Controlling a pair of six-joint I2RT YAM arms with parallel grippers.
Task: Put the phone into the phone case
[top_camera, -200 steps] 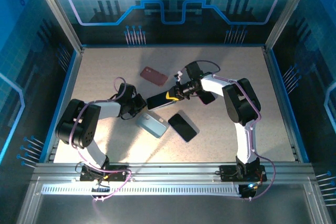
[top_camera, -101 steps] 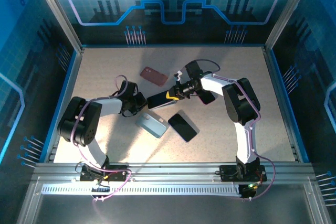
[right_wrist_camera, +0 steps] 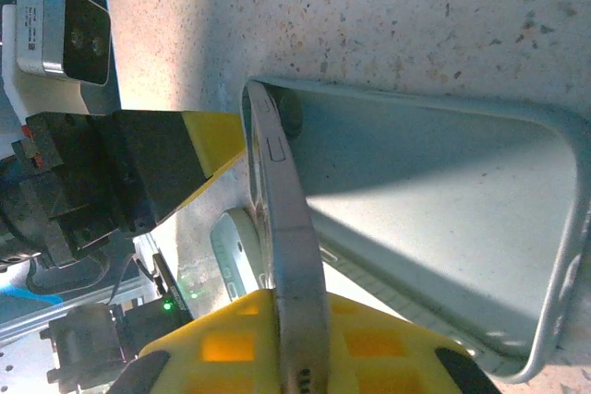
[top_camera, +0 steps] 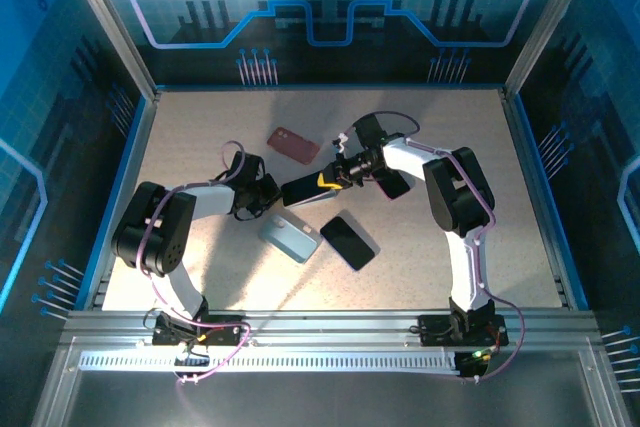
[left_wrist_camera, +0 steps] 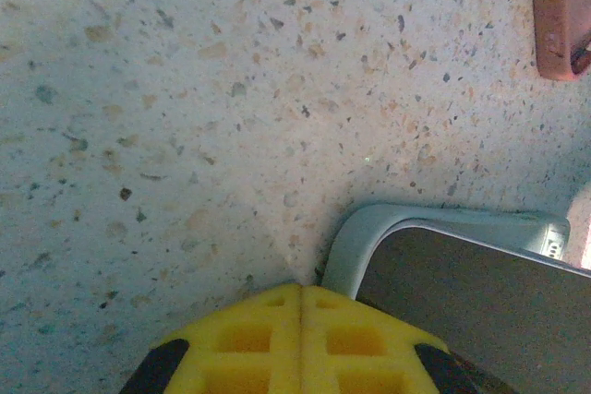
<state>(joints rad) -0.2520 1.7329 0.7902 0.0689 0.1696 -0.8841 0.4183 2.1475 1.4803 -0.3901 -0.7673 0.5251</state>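
My right gripper [top_camera: 323, 183] [right_wrist_camera: 288, 325] is shut on the long edge of a silver phone [top_camera: 299, 193] [right_wrist_camera: 280, 193], which it holds tilted on its side. The phone's lower edge sits in a translucent grey phone case [right_wrist_camera: 434, 209] lying on the table. My left gripper [top_camera: 271, 197] [left_wrist_camera: 302, 292] is shut with nothing between its yellow pads. Its tip rests on the table right beside the rounded grey corner of the case [left_wrist_camera: 349, 248], next to the phone's dark screen [left_wrist_camera: 480, 311]. Its yellow finger [right_wrist_camera: 216, 140] stands close to the phone's far end.
A red case [top_camera: 293, 144] [left_wrist_camera: 561, 8] lies behind the phone. A light blue case [top_camera: 290, 238] [right_wrist_camera: 228, 248] and a black phone [top_camera: 348, 242] lie in front of it. A dark flat object [top_camera: 393, 185] sits under the right arm. Metal rails and blue walls frame the table.
My left gripper has crept a little to the right and further from the arm bases, up to the case's corner. The right gripper and the phone have hardly moved.
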